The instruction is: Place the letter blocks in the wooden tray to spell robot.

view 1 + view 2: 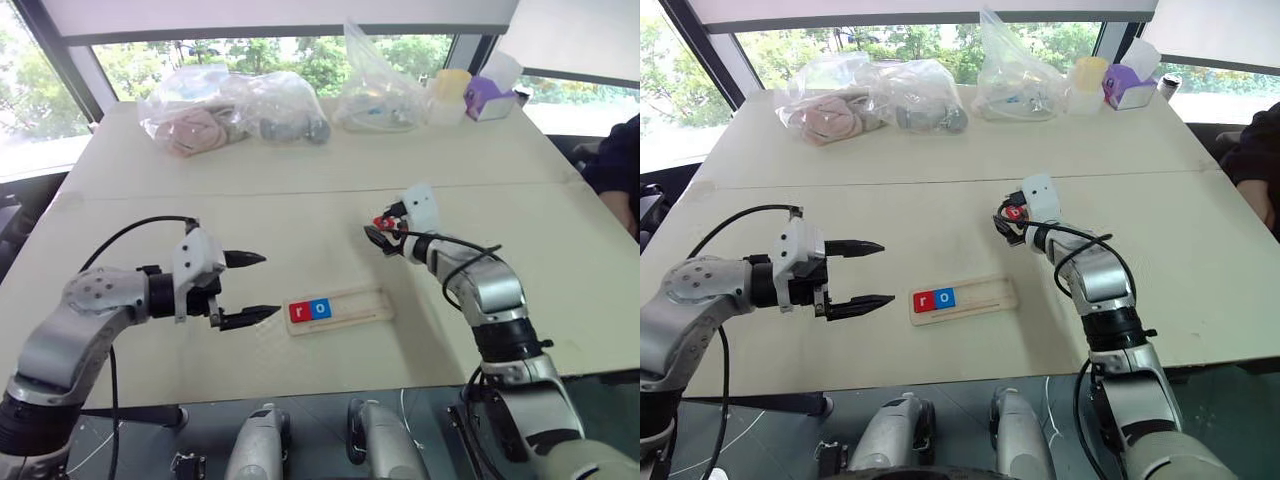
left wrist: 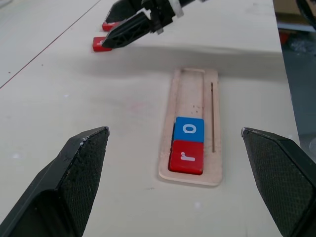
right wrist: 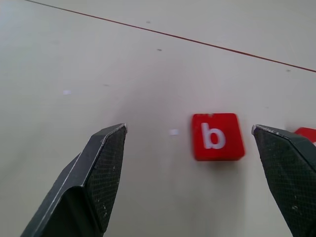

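The red b block [image 3: 217, 137] looks light, stiff and thin; the right gripper [image 3: 190, 143], jaws wide, should pinch its side edges. The left gripper [image 1: 243, 288] hangs wide open.

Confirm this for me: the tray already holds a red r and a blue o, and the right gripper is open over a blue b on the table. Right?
Not quite. The b block is red, not blue, as the right wrist view shows. The rest holds: the wooden tray has the red r and the blue o in it, and the right gripper is open over the b on the table.
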You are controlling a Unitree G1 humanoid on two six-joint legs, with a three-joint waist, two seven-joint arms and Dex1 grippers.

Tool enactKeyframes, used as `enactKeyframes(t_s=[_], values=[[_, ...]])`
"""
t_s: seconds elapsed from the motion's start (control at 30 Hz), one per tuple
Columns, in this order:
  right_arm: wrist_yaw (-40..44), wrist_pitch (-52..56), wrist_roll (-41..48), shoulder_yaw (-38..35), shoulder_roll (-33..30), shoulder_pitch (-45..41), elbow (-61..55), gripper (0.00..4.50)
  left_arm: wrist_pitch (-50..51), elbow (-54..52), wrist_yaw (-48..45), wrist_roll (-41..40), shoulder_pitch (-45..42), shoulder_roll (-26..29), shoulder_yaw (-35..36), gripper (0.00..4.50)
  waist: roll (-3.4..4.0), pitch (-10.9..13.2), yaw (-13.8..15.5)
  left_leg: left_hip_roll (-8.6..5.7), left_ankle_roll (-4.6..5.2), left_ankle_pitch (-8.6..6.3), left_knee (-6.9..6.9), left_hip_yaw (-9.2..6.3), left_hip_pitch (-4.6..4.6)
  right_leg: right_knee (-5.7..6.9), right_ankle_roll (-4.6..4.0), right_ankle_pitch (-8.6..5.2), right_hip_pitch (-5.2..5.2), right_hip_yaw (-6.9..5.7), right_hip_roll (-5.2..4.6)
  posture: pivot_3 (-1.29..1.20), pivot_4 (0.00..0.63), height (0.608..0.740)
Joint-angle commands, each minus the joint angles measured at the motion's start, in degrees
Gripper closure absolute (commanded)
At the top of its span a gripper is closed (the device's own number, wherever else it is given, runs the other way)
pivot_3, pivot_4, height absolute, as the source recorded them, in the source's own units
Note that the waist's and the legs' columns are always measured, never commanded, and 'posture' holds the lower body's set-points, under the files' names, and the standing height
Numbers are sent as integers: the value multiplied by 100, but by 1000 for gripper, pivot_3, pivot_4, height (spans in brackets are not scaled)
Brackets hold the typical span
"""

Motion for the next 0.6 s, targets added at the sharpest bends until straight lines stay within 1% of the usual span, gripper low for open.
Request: enactKeyframes(t_s=[0.03,0.27,0.43,0.53,0.6], values=[[-121,-464,-216,-71,135,-272,430,385,9,-289,97,-131,77,79,192,48,1,0,-53,-1,0,0,-1,1,0,0,0,0,1,0,1,0,150,740],[-177,-1016,-361,-197,412,-650,1566,385,364,-464,215,-593,204,172,493,48,1,0,-91,1,0,0,-3,0,4,9,-1,1,-1,1,5,0,150,740],[-142,-1198,-399,-225,513,-779,1927,385,408,-428,152,-623,203,325,510,48,1,1,-90,2,0,1,-3,-4,10,9,0,1,3,1,6,0,150,740],[-111,-1206,-414,-214,547,-838,2045,1176,258,-345,63,-427,207,453,414,0,1,1,-90,2,0,1,-3,-4,10,8,-1,1,3,3,6,0,150,740],[-91,-1169,-405,-237,555,-853,2056,2135,183,-293,47,-345,189,480,360,0,2,1,-82,2,0,1,-3,-3,10,9,-2,2,3,3,6,0,150,740]])
